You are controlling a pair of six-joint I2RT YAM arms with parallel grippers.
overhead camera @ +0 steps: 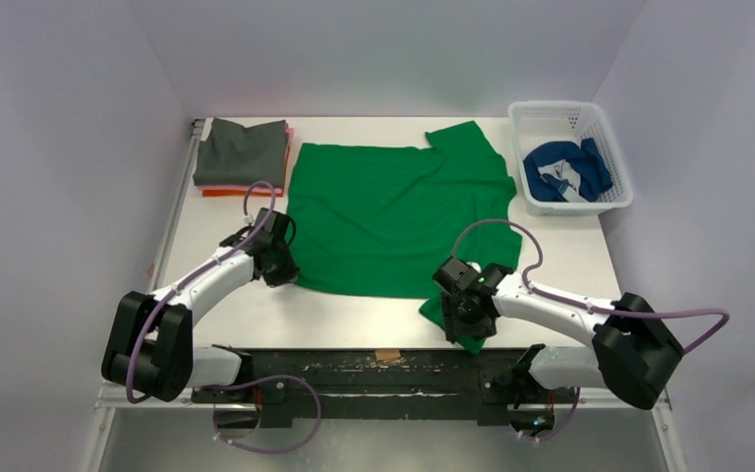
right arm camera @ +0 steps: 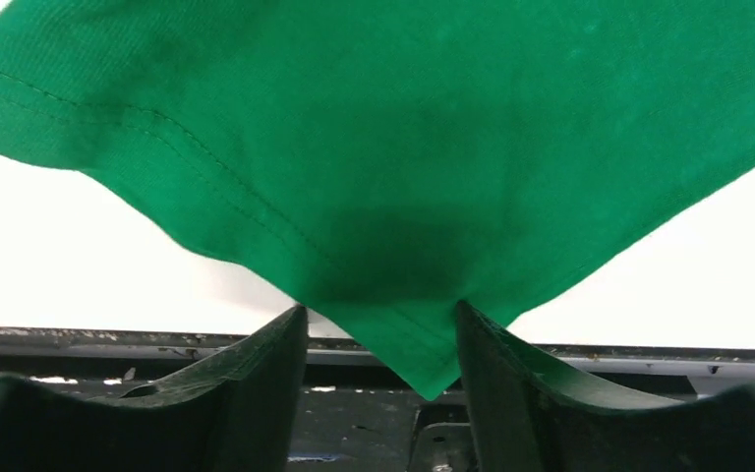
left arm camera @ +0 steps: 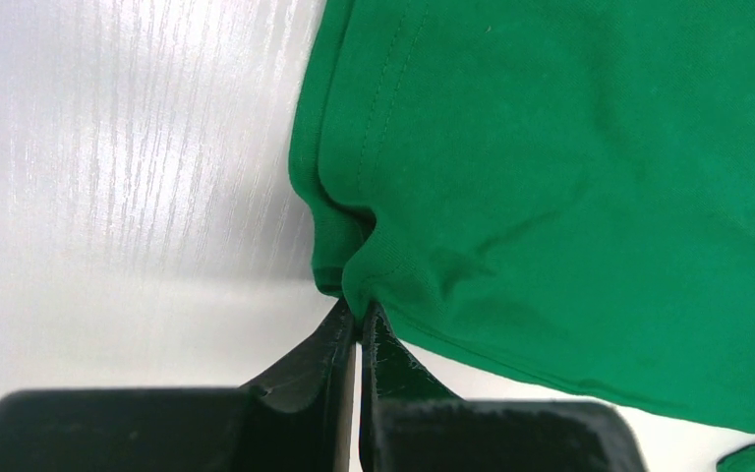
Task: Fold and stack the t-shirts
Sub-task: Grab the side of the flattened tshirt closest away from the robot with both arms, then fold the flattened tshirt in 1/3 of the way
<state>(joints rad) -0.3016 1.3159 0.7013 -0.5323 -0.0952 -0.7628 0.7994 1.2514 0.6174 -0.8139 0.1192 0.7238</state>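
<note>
**Work surface and enclosure.** The white table with a faint wood grain (overhead camera: pixel 354 320) stands inside plain white walls (overhead camera: pixel 374 49). A black scuffed strip (overhead camera: pixel 354 366) runs along the near edge and carries a small tan patch of tape (overhead camera: pixel 387 355).

**Items on the table.**
- The bright green cloth t-shirt (overhead camera: pixel 393 216) lies spread at the centre, mostly flat with shallow wrinkles. One sleeve points toward the far right.
- At the far left is a stack of folded shirts. The dark grey shirt (overhead camera: pixel 241 152) is on top, a thin pink edge (overhead camera: pixel 289 129) shows at its right side, and an orange layer (overhead camera: pixel 226 193) shows beneath.
- At the far right is the white plastic lattice basket (overhead camera: pixel 560 105), with a crumpled blue shirt (overhead camera: pixel 551 167) inside.

**Left gripper** (overhead camera: pixel 277 258). It sits at the green shirt's near left corner. In the left wrist view the left gripper (left arm camera: pixel 359 320) has its black jaws pressed together on a small pucker of the hemmed edge, and the cloth (left arm camera: pixel 551 147) bunches just above the tips.

**Right gripper** (overhead camera: pixel 467 315). It sits at the near right corner, which reaches the black strip. In the right wrist view the right gripper (right arm camera: pixel 381 320) has its jaws standing well apart. The pointed, stitched corner of the cloth (right arm camera: pixel 403 128) hangs in the gap between them. Its edges meet both fingertips, but nothing is pinched.
</note>
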